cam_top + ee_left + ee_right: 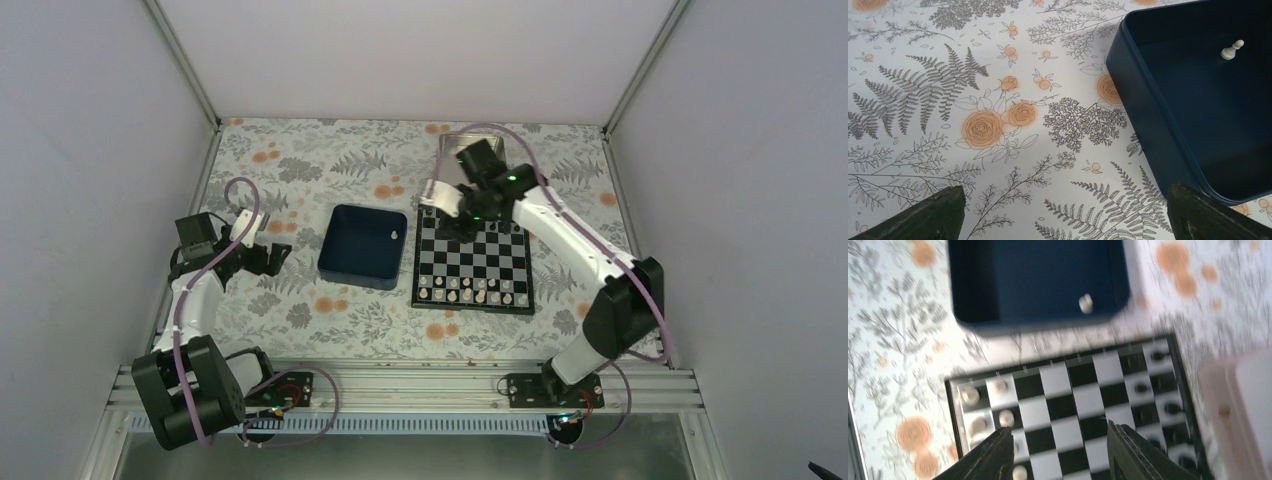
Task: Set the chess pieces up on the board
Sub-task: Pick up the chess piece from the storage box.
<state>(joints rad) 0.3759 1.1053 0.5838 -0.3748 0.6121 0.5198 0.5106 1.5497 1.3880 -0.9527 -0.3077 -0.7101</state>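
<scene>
- We judge the job close to finished: the white pieces (970,396) we can see are nearly all on the board (480,255), grouped along one edge in what look like two rows. The pictures are too small and blurred for a count.
- What seems left is one lone pawn (1232,50), lying in the blue tray (1128,75) and not yet on a square.
- The right gripper (1059,430) hangs over the board with its jaws partly apart and nothing between them; bare squares lie directly under it.
- Seen from that gripper, the white pieces sit off to the left of its fingers, the black pieces (1143,387) off to the right, and the tray with the pawn lies beyond the fingertips, past the board's edge.
- The left gripper (1065,192) is spread wide and empty above the flowered cloth (998,125); the tray is just ahead and to the right of it.
- The pieces are tiny, cream-coloured and round-headed, each much narrower than its square. The pawn has a broad base and a small knob.
</scene>
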